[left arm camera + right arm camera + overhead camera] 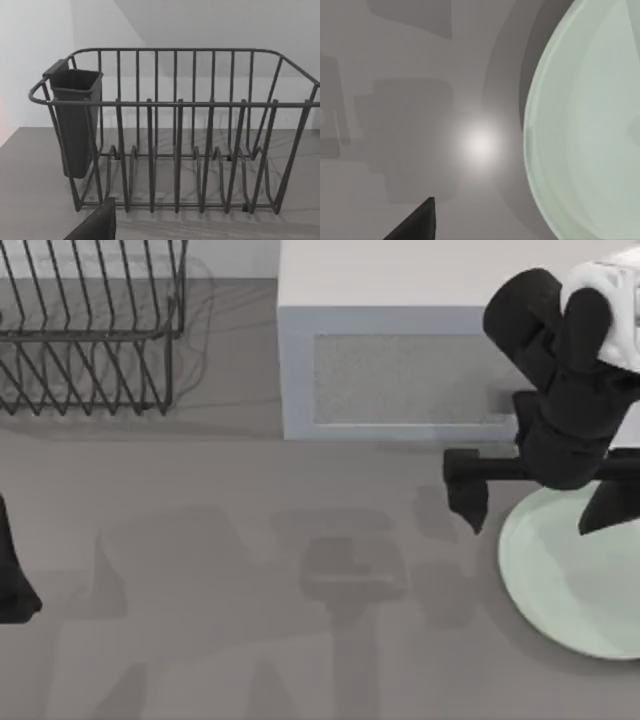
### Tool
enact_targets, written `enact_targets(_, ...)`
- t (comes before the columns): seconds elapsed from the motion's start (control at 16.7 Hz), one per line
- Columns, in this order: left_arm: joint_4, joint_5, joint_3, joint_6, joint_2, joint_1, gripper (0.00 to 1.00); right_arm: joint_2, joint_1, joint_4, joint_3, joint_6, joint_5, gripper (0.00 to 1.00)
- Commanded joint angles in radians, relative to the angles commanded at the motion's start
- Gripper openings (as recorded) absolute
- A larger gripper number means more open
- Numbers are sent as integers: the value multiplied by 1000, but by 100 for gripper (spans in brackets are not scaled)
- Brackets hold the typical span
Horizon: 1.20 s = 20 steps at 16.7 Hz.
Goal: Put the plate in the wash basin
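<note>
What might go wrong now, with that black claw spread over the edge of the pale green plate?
Judging from the top view:
1. The right claw stands open astride the rim of the glossy pale mint-green plate; a smooth, shallow rim might slip when pinched.
2. The grey-white microwave box stands close behind, so a lifted plate could knock it.
The left claw waits at the table's left edge.

Glossy mint-green plate (570, 585) lies flat at table's right edge.

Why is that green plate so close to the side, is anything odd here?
Nothing looks spilled or broken. The plate lies flat at the table's right side, running past the top view's edge, with the right tool open above its rim.
</note>
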Motion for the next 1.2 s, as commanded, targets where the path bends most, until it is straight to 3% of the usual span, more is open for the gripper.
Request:
enact_targets(0.42, 0, 0, 0, 0, 0, 0, 100, 9, -4, 17, -13, 0, 0, 100)
enact_targets(0.9, 0, 0, 0, 0, 0, 0, 100, 141, 3, 337, -188, 5, 1, 100)
enact_targets(1.2, 0, 0, 0, 0, 0, 0, 100, 163, 3, 376, -215, 6, 1, 100)
